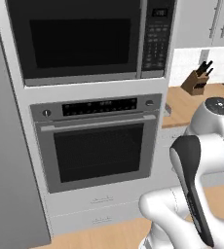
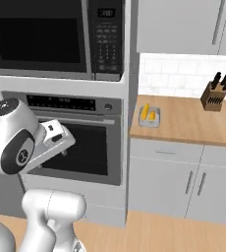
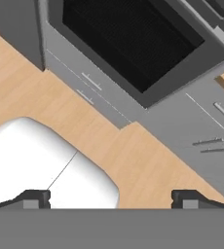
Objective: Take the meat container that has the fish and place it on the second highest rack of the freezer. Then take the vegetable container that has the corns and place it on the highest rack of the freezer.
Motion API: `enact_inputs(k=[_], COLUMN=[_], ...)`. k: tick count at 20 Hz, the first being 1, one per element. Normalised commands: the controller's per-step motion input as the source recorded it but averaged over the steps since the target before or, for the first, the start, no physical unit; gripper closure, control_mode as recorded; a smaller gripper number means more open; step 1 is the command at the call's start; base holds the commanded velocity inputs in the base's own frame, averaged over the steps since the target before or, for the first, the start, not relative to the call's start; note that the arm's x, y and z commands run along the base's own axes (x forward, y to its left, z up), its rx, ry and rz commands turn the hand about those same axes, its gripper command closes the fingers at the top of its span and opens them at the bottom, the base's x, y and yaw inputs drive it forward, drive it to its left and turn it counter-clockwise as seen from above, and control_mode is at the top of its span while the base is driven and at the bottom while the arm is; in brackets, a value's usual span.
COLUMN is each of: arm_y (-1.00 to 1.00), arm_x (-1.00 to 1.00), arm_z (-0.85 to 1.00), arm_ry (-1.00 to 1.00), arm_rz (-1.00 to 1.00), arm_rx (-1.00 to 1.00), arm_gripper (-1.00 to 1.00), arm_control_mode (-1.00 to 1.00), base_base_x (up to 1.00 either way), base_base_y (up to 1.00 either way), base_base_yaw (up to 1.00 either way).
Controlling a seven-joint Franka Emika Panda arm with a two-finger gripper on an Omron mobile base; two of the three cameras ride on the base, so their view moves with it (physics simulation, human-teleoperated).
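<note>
Gripper (image 3: 109, 198) spread wide, holding nothing, aimed down at the floor by the oven (image 2: 75, 142). Corns (image 2: 148, 113) sit in their tray (image 2: 149, 123) on the counter (image 2: 193, 123) just right of the oven column; cobs lie side by side, long axes running roughly front-to-back. I'd swing right and come down over the tray rim, jaws across a wall, keeping it level.

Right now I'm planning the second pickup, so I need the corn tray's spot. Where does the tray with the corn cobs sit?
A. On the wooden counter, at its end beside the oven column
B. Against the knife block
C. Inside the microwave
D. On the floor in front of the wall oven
A: the right base view shows the corns in their tray on the counter, near its end by the wall oven, far from the knife block.
</note>
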Motion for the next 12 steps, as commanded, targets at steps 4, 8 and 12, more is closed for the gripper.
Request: enact_inputs(k=[4,8,12], arm_y=[0.0,0.0,0.0], arm_x=[0.0,0.0,0.0], arm_z=[0.0,0.0,0.0], arm_ry=[0.0,0.0,0.0], arm_rz=[0.0,0.0,0.0], arm_rx=[0.0,0.0,0.0], arm_gripper=[-1.0,-1.0,-1.0], arm_control_mode=[1.0,1.0,1.0], base_base_x=[0.51,0.62,0.65], base_base_y=[-0.88,-0.72,-0.67], base_base_yaw=[0.13,0.1,0.08])
